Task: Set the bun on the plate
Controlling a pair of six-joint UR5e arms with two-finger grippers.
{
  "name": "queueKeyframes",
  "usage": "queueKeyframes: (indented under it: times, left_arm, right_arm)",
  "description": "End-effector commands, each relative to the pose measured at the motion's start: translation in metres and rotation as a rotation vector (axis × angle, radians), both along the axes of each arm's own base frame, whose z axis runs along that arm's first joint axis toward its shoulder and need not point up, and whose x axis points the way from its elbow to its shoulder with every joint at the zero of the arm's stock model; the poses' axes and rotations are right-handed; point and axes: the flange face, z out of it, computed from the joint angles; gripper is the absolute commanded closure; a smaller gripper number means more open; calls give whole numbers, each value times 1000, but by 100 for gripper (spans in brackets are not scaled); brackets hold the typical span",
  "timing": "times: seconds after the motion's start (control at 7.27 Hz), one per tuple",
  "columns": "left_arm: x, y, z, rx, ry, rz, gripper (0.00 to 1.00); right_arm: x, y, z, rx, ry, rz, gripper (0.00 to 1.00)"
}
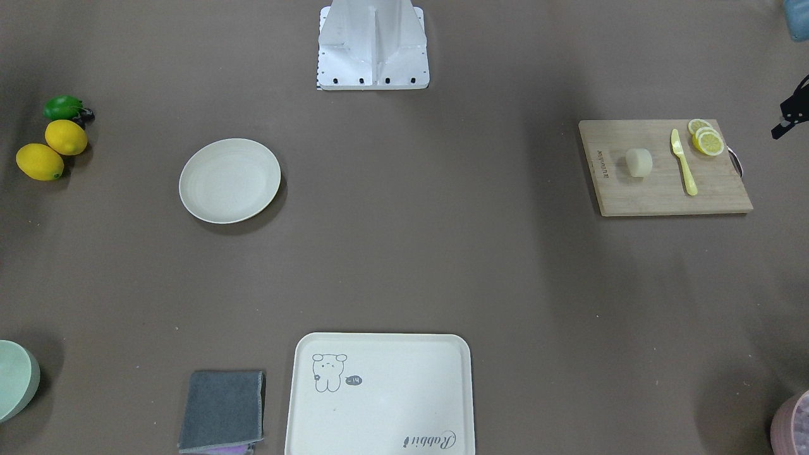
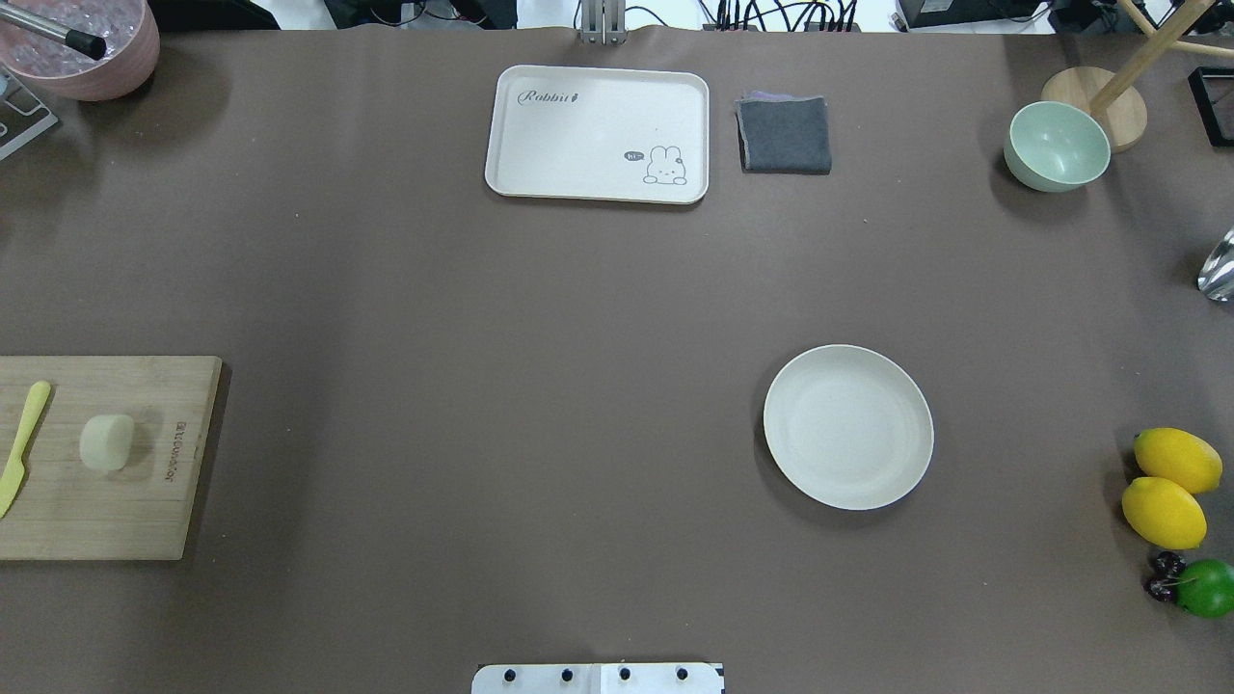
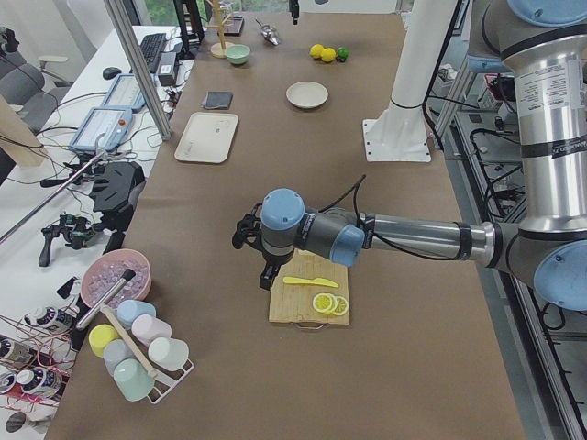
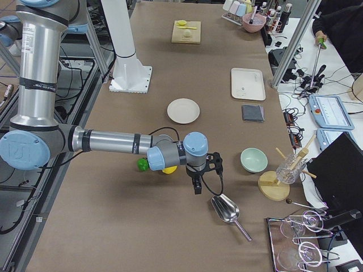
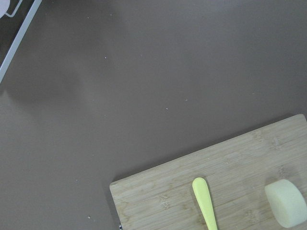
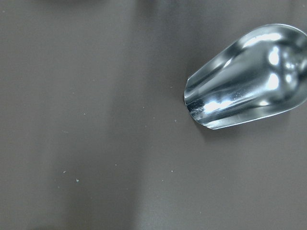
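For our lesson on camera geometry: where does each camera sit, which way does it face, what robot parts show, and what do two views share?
Front-facing: across the table, facing the robot, steeply down; base, sliver of left arm.
Overhead: behind the robot, looking down; base edge only.
Exterior left: table's left end, along it; left arm near.
Exterior right: right end; right arm near.
Left wrist: down on bun; no body.
Right wrist: down on scoop; no body.
Shared: front-facing and overhead both show the plate.

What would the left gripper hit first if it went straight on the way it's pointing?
Probably the bare table just past the end of the cutting board: the left gripper points down there. Depth is unclear, so the board's edge is possible.
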Motion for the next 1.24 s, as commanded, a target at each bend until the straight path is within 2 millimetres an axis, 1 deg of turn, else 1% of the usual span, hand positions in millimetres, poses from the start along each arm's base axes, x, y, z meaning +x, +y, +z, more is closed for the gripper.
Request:
queueKeyframes:
  times: [0.0, 0.14, 0.28, 0.41, 0.55, 0.69, 0.83, 0.96, 1.1]
  left_arm:
    - [0, 10, 2, -24, 31, -28, 2]
    - [0, 9, -6, 16, 41, -40, 5]
    - [1, 5, -8, 60, 48, -40, 4]
    - [2, 4, -11, 69, 50, -38, 4]
    - [12, 0, -6, 64, 48, -14, 4]
    - [18, 4, -3, 59, 51, 4, 4]
    - [32, 0, -6, 69, 40, 30, 3]
    - [46, -9, -9, 74, 22, 44, 3]
    - [46, -9, 0, 68, 15, 46, 2]
  right_arm:
    - [-2, -1, 2, 39, -6, -2, 0]
    - [-2, 1, 2, 50, -17, -4, 0]
    - [-3, 3, 2, 49, -35, -11, 0]
    - [-6, 3, 2, 48, -36, -16, 0]
    - [-6, 3, 2, 50, -36, -18, 0]
    - [-18, 2, 1, 51, -37, -44, 0]
    - [-24, 0, 0, 55, -36, -58, 0]
    - [-27, 1, 0, 52, -38, -62, 0]
    - [-33, 1, -2, 49, -49, -72, 0]
